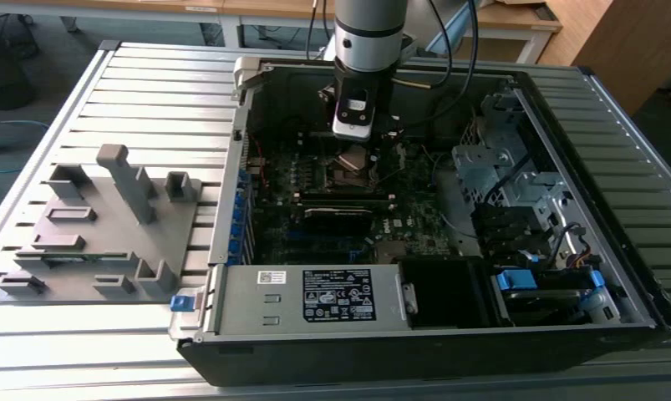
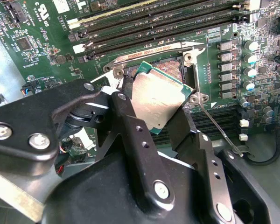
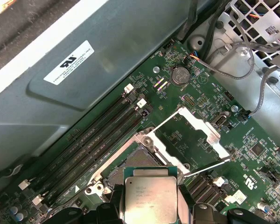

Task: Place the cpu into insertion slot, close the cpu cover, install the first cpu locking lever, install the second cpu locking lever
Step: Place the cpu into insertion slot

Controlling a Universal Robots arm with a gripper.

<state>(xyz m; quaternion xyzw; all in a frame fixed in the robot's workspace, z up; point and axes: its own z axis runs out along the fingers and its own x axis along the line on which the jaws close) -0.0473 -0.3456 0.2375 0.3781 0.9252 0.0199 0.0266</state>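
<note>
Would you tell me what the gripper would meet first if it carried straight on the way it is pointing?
Probably the insertion slot: the gripper, shut on the cpu, points down at it, so the cpu would touch first. The cpu cover stands open, aside. The gap is unclear.

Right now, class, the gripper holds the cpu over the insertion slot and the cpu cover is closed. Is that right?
No: the cpu cover is open, swung back beside the insertion slot, as the first wrist view shows. The gripper does hold the cpu over the slot.
</note>
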